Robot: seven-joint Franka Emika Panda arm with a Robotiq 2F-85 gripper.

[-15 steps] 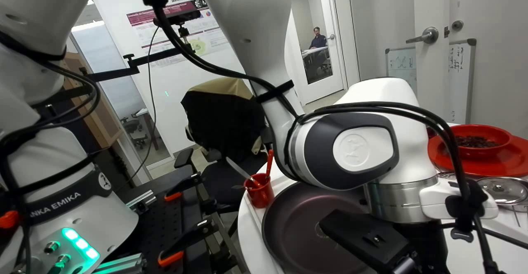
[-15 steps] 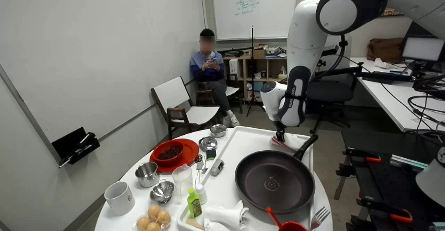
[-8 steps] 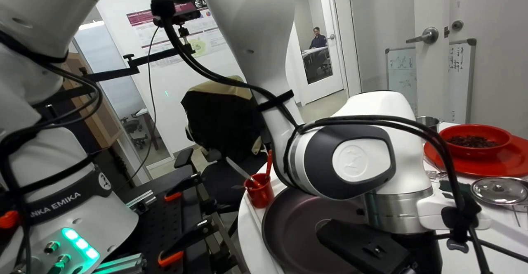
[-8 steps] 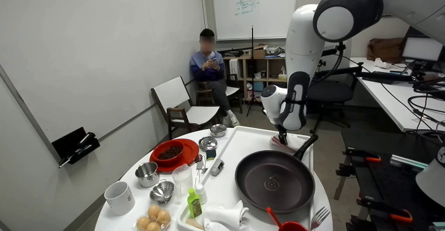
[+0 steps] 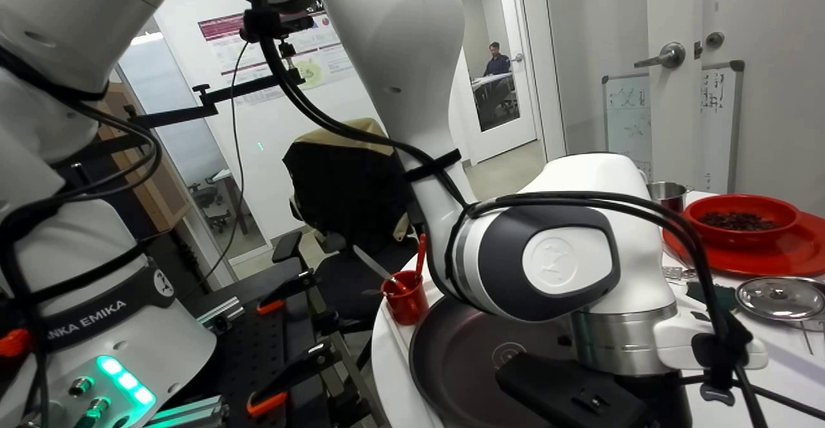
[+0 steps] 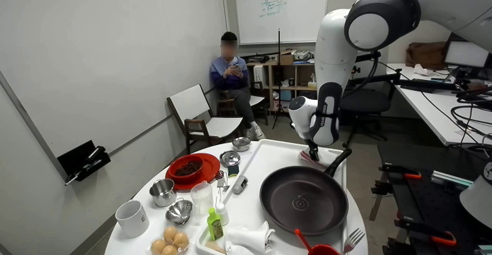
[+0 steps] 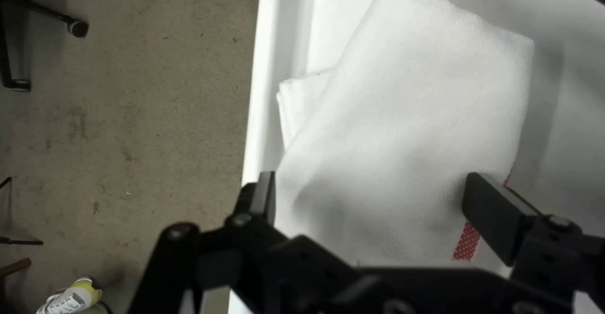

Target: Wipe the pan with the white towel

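Arm (image 6: 333,61): lower than one second ago
Fingers (image 7: 494,217): apart, over white towel (image 7: 416,101), contact unclear
White towel: red-striped, lying on tray (image 6: 273,155)
Pan (image 6: 303,193): black, same tray, near towel

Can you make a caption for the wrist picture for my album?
Open end effector over a red-striped white towel lying in a white tray.

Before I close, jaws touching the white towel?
Cannot tell: in the wrist view, open jaws overlap the white towel; contact or gap beneath is hidden.
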